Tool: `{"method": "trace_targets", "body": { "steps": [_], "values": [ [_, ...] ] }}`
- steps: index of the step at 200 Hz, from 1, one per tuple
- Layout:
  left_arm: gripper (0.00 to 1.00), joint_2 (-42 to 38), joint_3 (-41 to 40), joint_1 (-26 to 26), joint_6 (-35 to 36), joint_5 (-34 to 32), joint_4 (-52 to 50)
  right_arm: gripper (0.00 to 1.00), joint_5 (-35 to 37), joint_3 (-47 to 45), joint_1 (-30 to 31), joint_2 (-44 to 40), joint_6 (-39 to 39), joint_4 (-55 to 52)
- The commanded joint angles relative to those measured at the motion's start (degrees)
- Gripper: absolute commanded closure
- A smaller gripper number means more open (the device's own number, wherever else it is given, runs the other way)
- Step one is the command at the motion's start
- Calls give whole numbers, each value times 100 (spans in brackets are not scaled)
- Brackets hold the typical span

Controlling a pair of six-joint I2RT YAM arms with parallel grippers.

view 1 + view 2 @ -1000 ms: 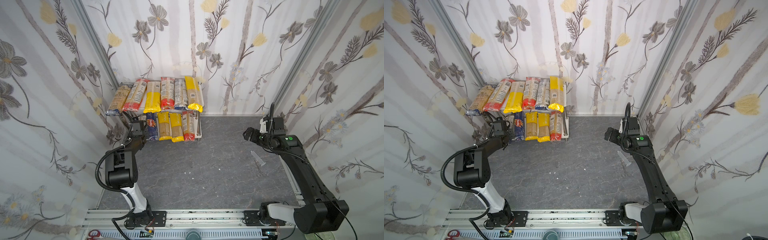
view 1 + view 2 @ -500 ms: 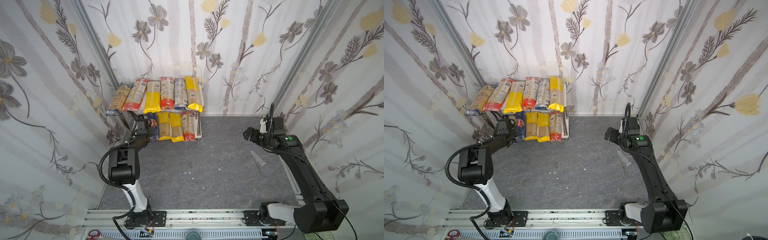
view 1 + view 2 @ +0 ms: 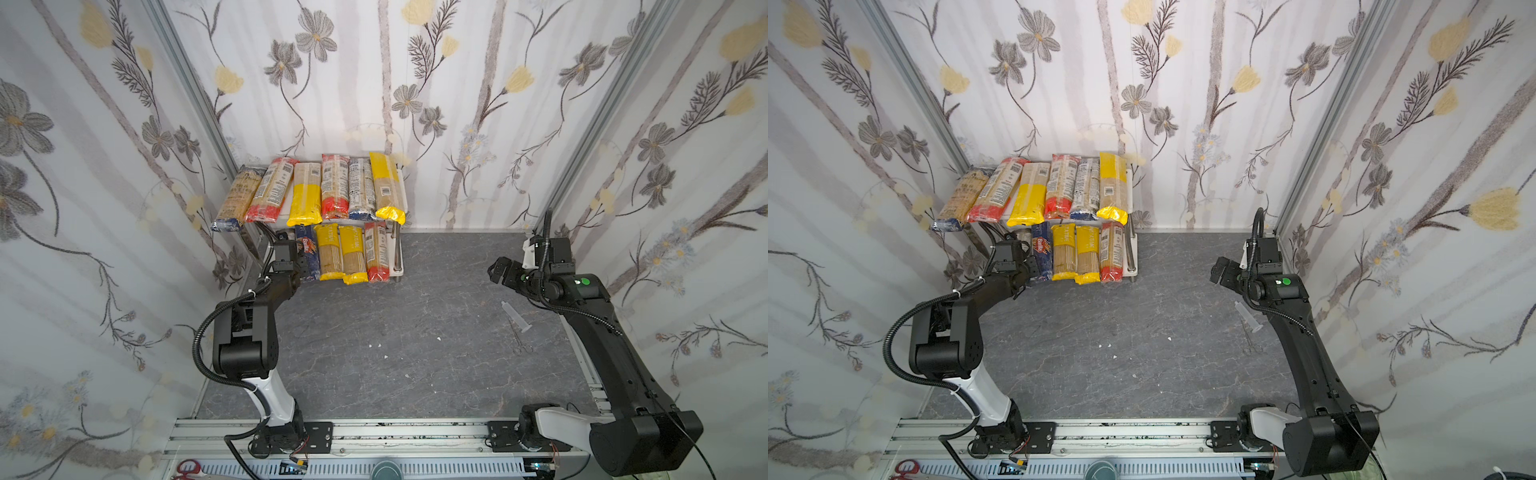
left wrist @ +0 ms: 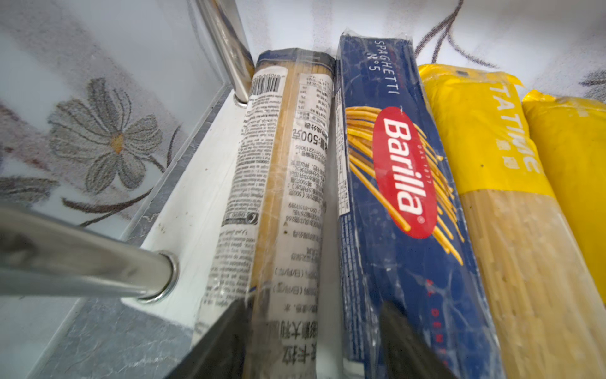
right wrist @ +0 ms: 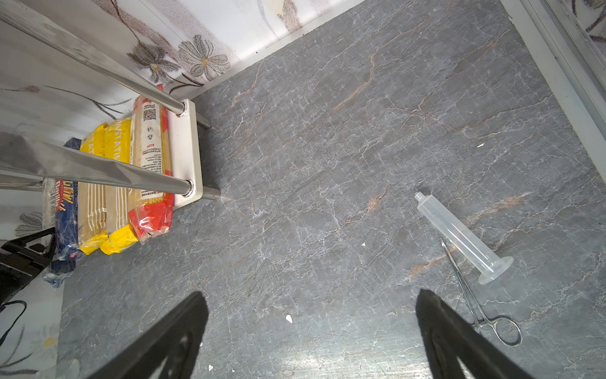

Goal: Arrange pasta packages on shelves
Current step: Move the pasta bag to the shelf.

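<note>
Your left gripper (image 4: 311, 344) sits at the front edge of the lower board of the shelves (image 5: 188, 154), at the end nearest the side wall. Its jaws stand apart, straddling the near end of the white-labelled packet (image 4: 278, 197) without clamping it. One finger is at the packet's outer side and the other is over the dark blue Barilla packet (image 4: 393, 203) next to it, with a gap showing between that finger and the white-labelled one. The white-labelled packet lies flat on the lower board, running front to back, just beside the two shiny corner posts (image 4: 229, 49) at that end. It is clear plastic over tan strands, wrapped in a white label of small black print with a barcode at its far end. Beyond the Barilla packet on the same board lie two yellow-ended packets (image 4: 485, 147) and a red-ended packet (image 5: 152, 197), side by side, their front ends past the board's edge. On the upper board you have six more pasta packages (image 3: 334, 191) in a row, with yellow, red or dark blue front ends. Your right gripper (image 5: 311, 331) hangs well away from the shelves over the grey table (image 3: 395, 332), jaws wide apart and holding nothing, with a clear syringe (image 5: 462, 236) and metal forceps (image 5: 459, 279) lying near it.
</note>
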Motion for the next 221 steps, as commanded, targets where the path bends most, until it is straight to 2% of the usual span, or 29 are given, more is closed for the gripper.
{"method": "trace_targets", "body": {
  "steps": [1,26,59,88,156,191,221],
  "values": [
    [14,-273,-198,-39,-85,54,-122,0,-87,-33,-3,-43,-115,116],
    [0,-690,-513,-57,-166,122,-120,0,-142,-92,-3,-74,-173,133],
    [0,-1390,-1084,-122,-252,83,-156,0,-295,-205,3,-194,-224,189],
    [0,-2349,-1641,-247,-363,69,-294,0,-384,-394,63,-356,-298,295],
    [0,-4667,-2785,-724,-647,332,-649,0,516,-1399,832,-1064,-523,1310],
    [0,-5493,-3233,-1016,-368,72,-578,0,1139,-2605,1474,-2233,-1014,2746],
    [0,-6184,-3651,-1034,-6,-20,-319,0,1262,-3633,1573,-3238,-1204,3720]
  ]
}}
